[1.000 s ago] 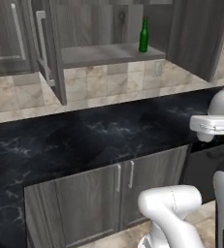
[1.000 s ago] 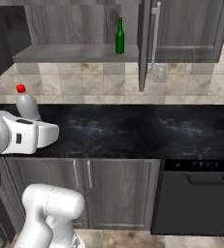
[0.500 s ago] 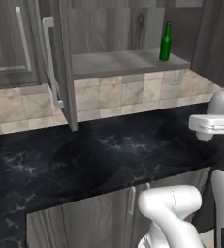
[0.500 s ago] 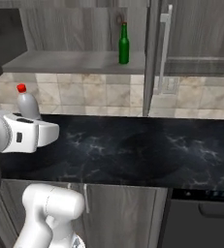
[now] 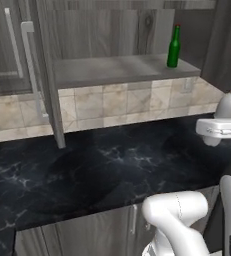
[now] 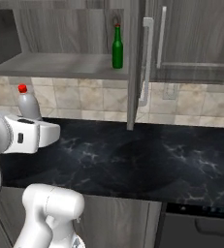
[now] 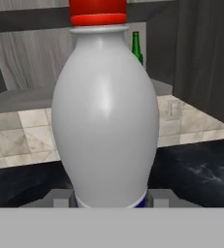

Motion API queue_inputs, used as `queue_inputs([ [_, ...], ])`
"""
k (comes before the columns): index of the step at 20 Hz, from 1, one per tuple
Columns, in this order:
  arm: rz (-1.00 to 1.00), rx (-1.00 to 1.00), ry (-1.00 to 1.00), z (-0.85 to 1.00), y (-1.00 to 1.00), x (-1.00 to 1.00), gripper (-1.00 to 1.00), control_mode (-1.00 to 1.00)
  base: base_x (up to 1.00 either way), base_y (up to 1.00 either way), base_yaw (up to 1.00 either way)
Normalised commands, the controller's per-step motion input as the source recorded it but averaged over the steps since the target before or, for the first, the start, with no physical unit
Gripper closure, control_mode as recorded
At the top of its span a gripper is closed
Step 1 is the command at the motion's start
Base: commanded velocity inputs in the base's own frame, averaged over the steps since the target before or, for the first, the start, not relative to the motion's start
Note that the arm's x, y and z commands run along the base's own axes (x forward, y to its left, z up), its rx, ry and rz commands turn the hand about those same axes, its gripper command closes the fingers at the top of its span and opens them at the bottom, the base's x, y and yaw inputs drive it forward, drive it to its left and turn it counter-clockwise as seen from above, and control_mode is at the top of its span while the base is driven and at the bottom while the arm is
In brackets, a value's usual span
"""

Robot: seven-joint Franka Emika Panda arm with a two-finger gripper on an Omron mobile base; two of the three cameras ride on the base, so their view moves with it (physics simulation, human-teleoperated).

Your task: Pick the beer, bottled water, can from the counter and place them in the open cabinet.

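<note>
So the bottled water (image 7: 105, 116) is sitting right in the hand (image 7: 111, 199), clamped low on its body just above the base, with the red cap up and the bottle standing upright. In the left base view you can see it riding at the far right, up off the counter (image 5: 102, 170); in the right base view it's over the counter's left end, poking up behind the white wrist. Handling-wise I'd guess it's a light plastic bottle, smooth and rounded, so a bit slippery and probably squashy if squeezed hard. The fat belly tapers both ways, so gripping low like this makes sense to me, though it leaves a lot of bottle above the grip that could tip if the arm swings fast. I can't really make out the finger tips themselves in the hand view, the bottle hides most of them, so exactly how much pad is on it is hard to call. The beer (image 6: 117, 47) is already up on the open cabinet (image 6: 60, 65) shelf, near the shelf's right end next to the door edge. Plenty of bare shelf to its left in the right base view, so that's the obvious landing zone. Stuff to watch: the shelf's front lip, the open door with its long bar handle (image 6: 146, 60) hanging out over the counter, and the green glass bottle, which would not enjoy a bump.
</note>
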Motion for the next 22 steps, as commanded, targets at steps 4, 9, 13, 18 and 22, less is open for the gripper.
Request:
queue_inputs([
  [4,0.00,0.00,0.00,0.00,0.00,0.00,1.00,1.00,0.41,-0.18,0.20],
  [9,0.00,0.00,0.00,0.00,0.00,0.00,1.00,1.00,0.37,0.00,0.15],
  [13,0.00,0.00,0.00,0.00,0.00,0.00,1.00,1.00,0.33,0.00,0.10],
  [18,0.00,0.00,0.00,0.00,0.00,0.00,1.00,1.00,0.25,0.00,0.04],
  [22,0.00,0.00,0.00,0.00,0.00,0.00,1.00,1.00,0.03,0.00,0.00],
])
